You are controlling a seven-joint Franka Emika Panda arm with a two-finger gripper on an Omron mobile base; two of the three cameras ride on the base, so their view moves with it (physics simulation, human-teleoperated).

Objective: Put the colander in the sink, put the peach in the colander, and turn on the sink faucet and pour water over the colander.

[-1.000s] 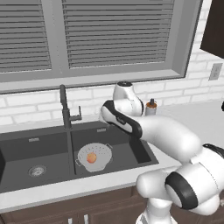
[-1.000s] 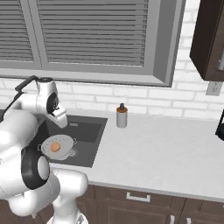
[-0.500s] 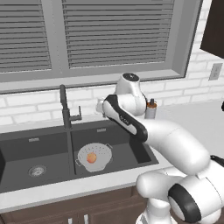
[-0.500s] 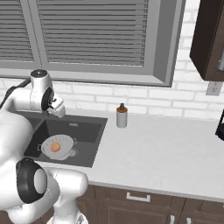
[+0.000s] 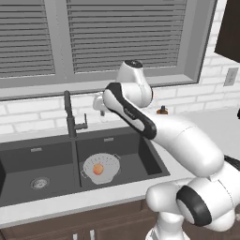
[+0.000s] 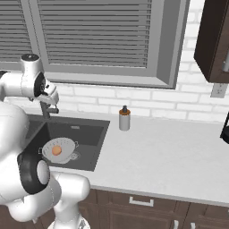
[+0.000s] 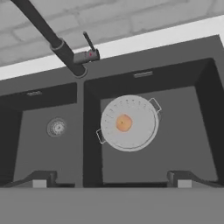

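So that water can be poured over it, the small round orange peach is kept in the pale round holey colander in the dark grey sink, while the two-finger gripper is held wide open and empty

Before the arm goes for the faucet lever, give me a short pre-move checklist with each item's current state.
1. Colander sits in the right basin of the sink: ok.
2. Peach lies inside the colander: ok.
3. Gripper open and holding nothing: ok.
4. Sink faucet lever in sight from the hand view, nothing in front of it: ok.
5. Spout aimed over the colander: cannot tell.
6. Water running: not ok, none visible.
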